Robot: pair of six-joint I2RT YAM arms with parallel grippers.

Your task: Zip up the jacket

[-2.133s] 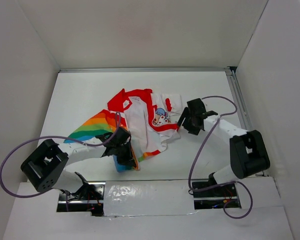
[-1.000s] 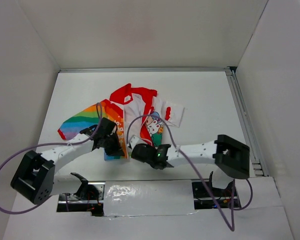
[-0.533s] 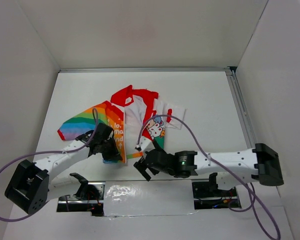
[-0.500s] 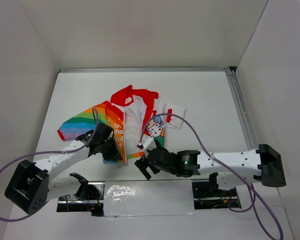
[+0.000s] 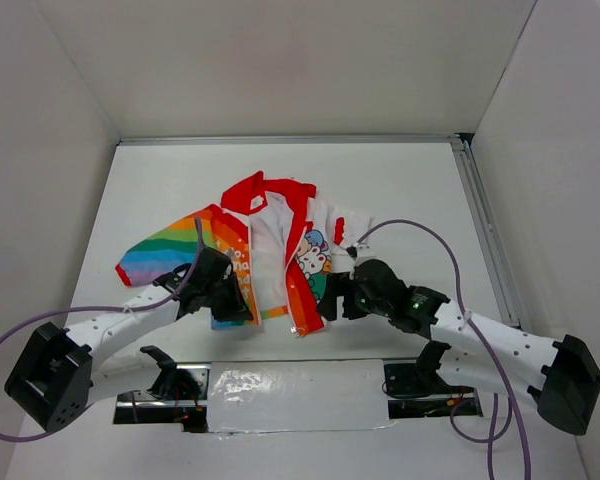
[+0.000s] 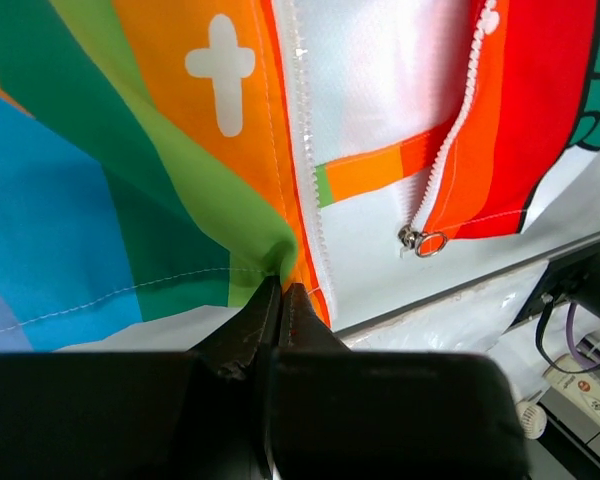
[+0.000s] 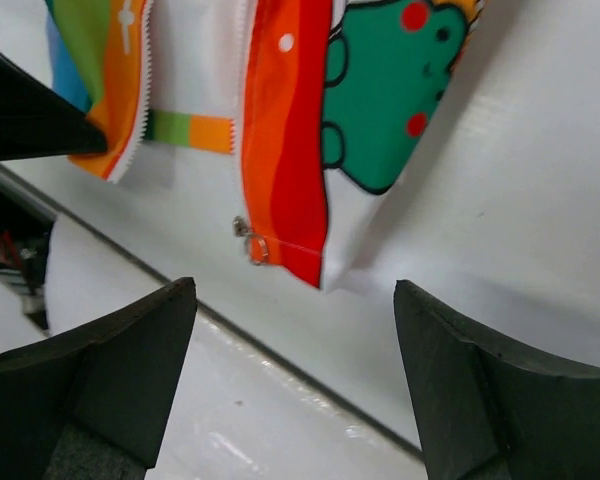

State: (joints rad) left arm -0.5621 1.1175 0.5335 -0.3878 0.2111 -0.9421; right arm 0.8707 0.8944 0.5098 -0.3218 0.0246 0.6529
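Note:
The jacket lies open on the white table, red collar at the far end, rainbow sleeve to the left. My left gripper is shut on the jacket's left bottom hem; the left wrist view shows the green and orange fabric pinched between the fingertips. The zipper slider with its ring pull hangs at the bottom of the right front edge. My right gripper is open and empty, just right of that corner; the slider and the frog print show between its fingers.
The table's near edge with a shiny taped strip runs just below the hem. White walls enclose the table on three sides, and a metal rail runs along the right side. Purple cables loop from both arms.
My right arm swung from the jacket's right side across the near edge and now sits at the bottom right front corner. The jacket shifted a little and still lies open. My left gripper kept its hold on the hem.

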